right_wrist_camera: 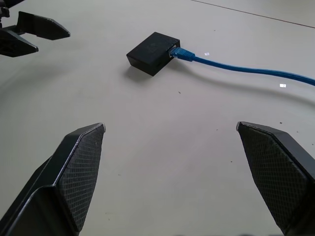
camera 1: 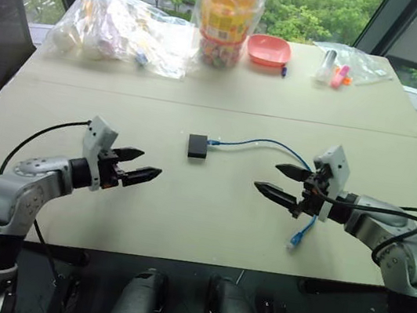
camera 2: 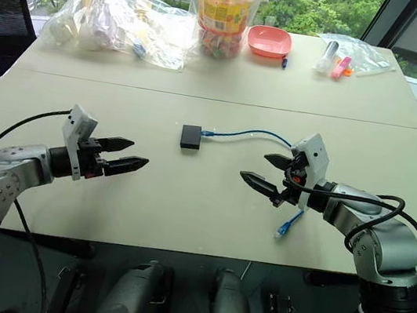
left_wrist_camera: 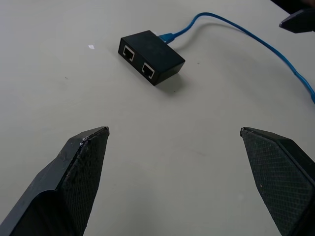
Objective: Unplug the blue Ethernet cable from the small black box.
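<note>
Head view: beige bench (camera 1: 207,212) before windows; bags, a jar and a pink bowl (camera 1: 269,50) along the top edge. Box (camera 1: 197,146) at centre, cable (camera 1: 262,144) plugged into its right side, arcing right, loose end lower right. Left gripper (camera 1: 137,165) lower left, right gripper (camera 1: 282,181) right of centre, both jaws wide, empty.
Left wrist view: box shows two empty ports.
Right wrist view: plug (right_wrist_camera: 181,53) seated in box.

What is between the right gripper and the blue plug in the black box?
Nothing visible. Bare table lies between the open right gripper and the blue Ethernet cable plugged into the small black box.
</note>
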